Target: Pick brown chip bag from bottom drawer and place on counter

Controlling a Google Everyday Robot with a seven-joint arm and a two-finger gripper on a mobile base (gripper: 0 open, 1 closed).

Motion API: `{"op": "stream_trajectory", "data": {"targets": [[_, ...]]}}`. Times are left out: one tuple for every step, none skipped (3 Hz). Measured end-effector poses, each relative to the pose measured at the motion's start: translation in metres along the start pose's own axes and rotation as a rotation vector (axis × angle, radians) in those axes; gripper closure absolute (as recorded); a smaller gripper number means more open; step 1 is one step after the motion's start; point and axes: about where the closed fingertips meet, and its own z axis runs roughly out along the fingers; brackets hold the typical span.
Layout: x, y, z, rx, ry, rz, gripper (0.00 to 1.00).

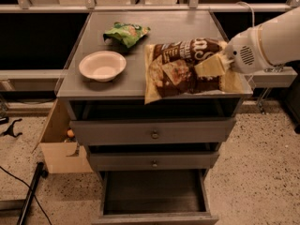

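We judge the placing step in hand: our claw [213, 65] pinches the brown chip bag [176, 71] over the table [187, 25], so next comes lowering and letting go.

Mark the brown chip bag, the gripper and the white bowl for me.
brown chip bag [176, 74]: camera view, middle of its front face.
gripper [210, 67]: camera view, its tip, clamped on the bag's right end.
white bowl [102, 65]: camera view, its bare inside.

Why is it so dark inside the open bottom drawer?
Camera view: light falls from above onto the counter, which shines; the bottom drawer lies shaded below it; the gripper, at the right end of the brown chip bag, is brightly lit.
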Motion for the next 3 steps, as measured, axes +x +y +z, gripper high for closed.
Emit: {"op": "stream_trajectory", "data": {"targets": [[-0.026, -0.036, 0.025, 0.043, -0.021, 0.033, 1.00], [-0.049, -0.063, 0.055, 0.100, -0.023, 0.110, 1.00], [-0.049, -0.063, 0.056, 0.099, -0.022, 0.110, 1.00]]}}
